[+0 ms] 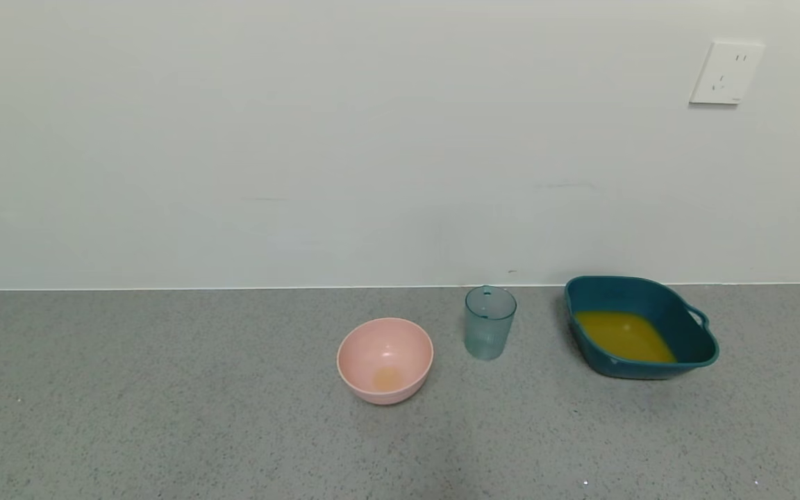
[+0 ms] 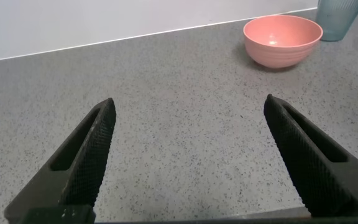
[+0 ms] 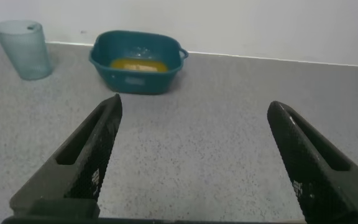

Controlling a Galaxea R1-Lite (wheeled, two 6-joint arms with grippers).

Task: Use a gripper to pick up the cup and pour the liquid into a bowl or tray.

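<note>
Cup (image 1: 489, 323) upright, empty, near the surface's (image 1: 164, 417) back edge, between pink bowl (image 1: 385, 360) and tray (image 1: 639, 326). Liquid (image 1: 623, 336) in tray. My left hand (image 2: 188, 118) spread wide, holding nothing; right hand (image 3: 194, 124) same, both hovering high.
</note>
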